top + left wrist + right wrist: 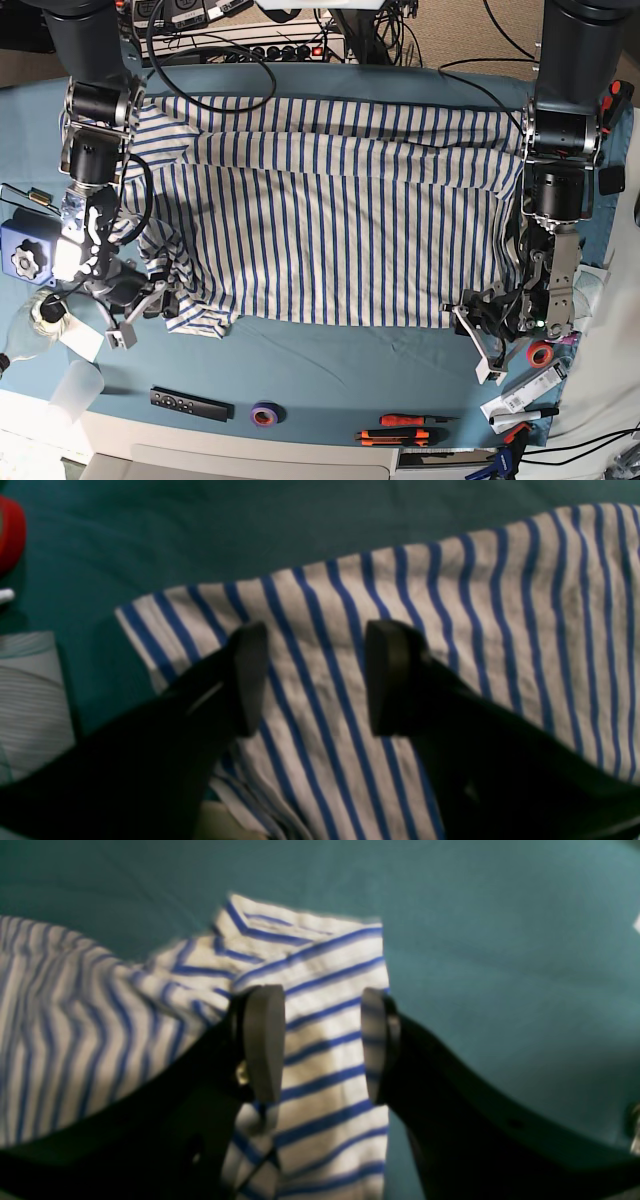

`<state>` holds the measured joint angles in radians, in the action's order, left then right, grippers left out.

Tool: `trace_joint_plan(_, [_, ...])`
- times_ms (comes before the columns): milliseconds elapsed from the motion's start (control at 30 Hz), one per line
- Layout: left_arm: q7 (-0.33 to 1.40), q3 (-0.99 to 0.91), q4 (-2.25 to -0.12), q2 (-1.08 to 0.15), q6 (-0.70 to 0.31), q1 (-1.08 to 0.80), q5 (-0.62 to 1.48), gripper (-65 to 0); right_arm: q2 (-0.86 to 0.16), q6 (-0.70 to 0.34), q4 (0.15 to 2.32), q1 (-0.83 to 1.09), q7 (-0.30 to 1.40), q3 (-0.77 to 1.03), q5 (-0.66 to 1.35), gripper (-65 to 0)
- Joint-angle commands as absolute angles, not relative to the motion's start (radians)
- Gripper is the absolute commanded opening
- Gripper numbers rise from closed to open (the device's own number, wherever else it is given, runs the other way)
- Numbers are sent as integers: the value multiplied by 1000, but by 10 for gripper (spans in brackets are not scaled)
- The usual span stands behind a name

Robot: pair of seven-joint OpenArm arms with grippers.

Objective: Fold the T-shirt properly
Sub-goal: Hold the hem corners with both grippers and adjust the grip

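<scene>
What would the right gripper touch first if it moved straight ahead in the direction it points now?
Most likely the T-shirt: the open right gripper points at the striped sleeve lying between its fingertips, with the teal tablecloth underneath. The gap to the cloth is unclear.

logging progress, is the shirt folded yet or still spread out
Mostly spread: the shirt lies wide across the tablecloth, only its far edge doubled over and one sleeve bunched by the right gripper.
</scene>
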<state>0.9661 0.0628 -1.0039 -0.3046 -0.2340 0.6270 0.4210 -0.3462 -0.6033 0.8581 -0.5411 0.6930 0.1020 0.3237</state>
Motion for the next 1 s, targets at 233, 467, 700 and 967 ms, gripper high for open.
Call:
trace_joint_plan(233, [954, 59, -1023, -310, -238, 665, 428, -341, -341, -556, 775, -595, 577, 105, 216, -399])
trace_joint_plan(467, [953, 59, -1023, -310, -238, 665, 428, -341, -322, -532, 730, -593, 630, 105, 227, -400])
trace_joint_plan(700, [953, 59, -1023, -310, -238, 665, 428, -341, -279, -529, 706, -593, 650, 105, 227, -436])
trace_joint_plan(967, [950, 59, -1023, -310, -238, 665, 428, -342, -289, -489, 707, -594, 662, 105, 228, -650])
